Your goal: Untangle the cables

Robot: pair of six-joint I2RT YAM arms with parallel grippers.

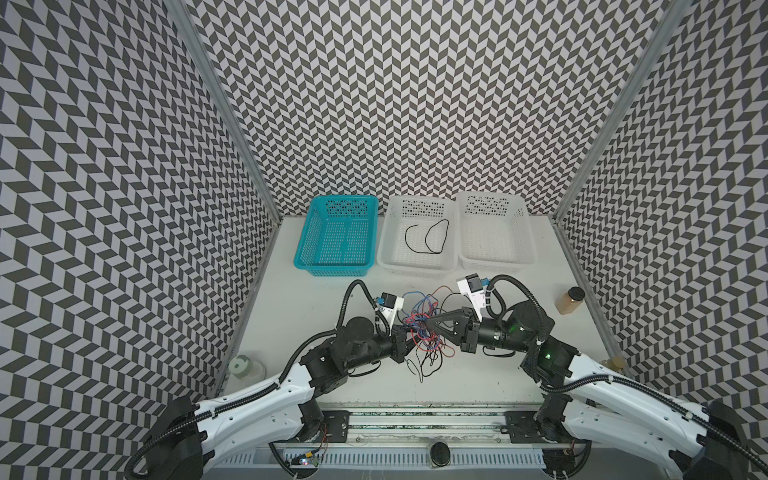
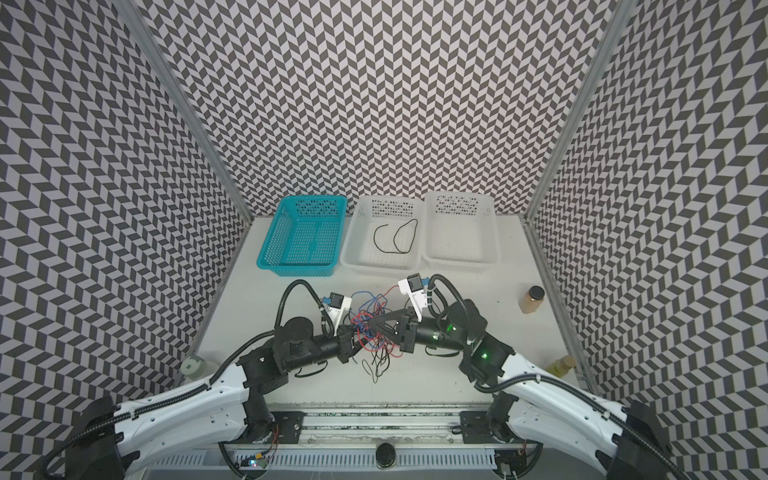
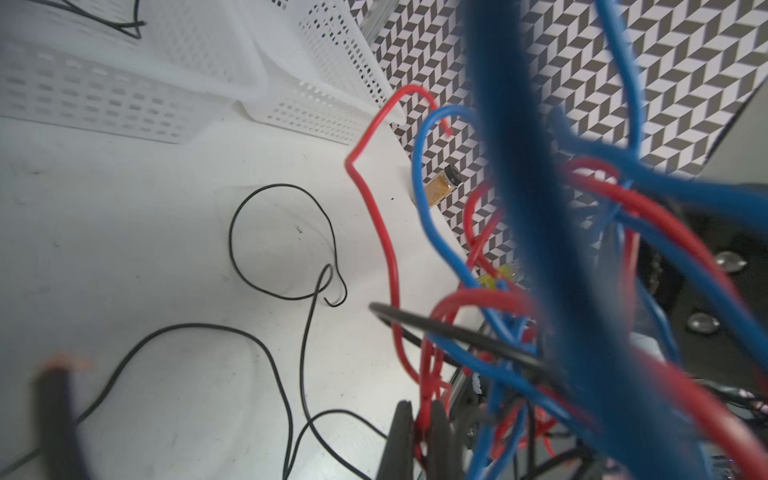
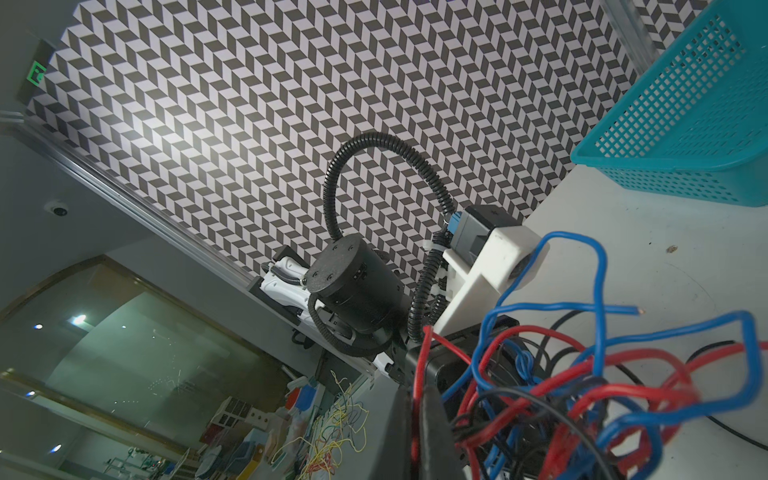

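A: Where are the cables?
B: Tangled just in front of the middle white basket, trailing onto the worktop.
A: Grip?
B: Left end effector and right end effector each pinch a red one.

1. Close to the lens the cables hang in a red, blue and black tangle (the nearest blue strand is only a blur).
2. The left gripper has its jaws pressed together on a red strand.
3. A black cable lies looped on the white table.
4. A white basket holds another black wire; a second white basket sits beside it.
5. An amber spice jar with a black lid shows against the chevron wall.
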